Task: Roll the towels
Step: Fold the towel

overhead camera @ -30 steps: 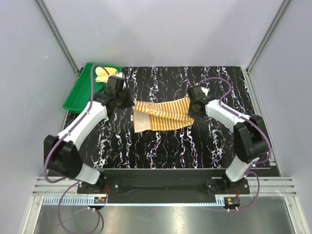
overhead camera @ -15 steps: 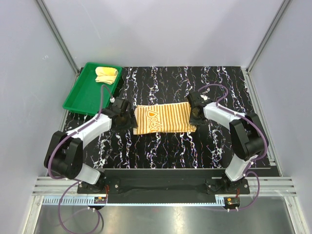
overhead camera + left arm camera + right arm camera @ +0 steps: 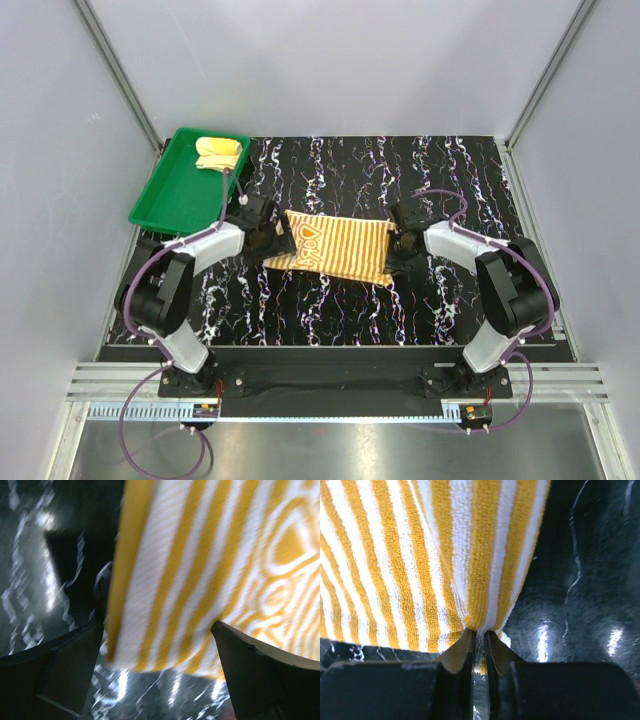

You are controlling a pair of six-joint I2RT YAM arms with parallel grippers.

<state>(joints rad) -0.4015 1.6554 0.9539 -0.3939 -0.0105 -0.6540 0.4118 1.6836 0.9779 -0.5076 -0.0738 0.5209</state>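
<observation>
Between left hand (image 3: 274,241) and right hand (image 3: 399,250), striped towel (image 3: 340,248)

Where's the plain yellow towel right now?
In the top view, the plain yellow towel lies at the far end of the green tray, far left.

The striped towel (image 3: 395,570) is nubby looped terry cloth, the table (image 3: 580,580) beneath it is glossy black marbling, and my left fingers (image 3: 260,675) seem matt dark plastic, though blurred.
</observation>
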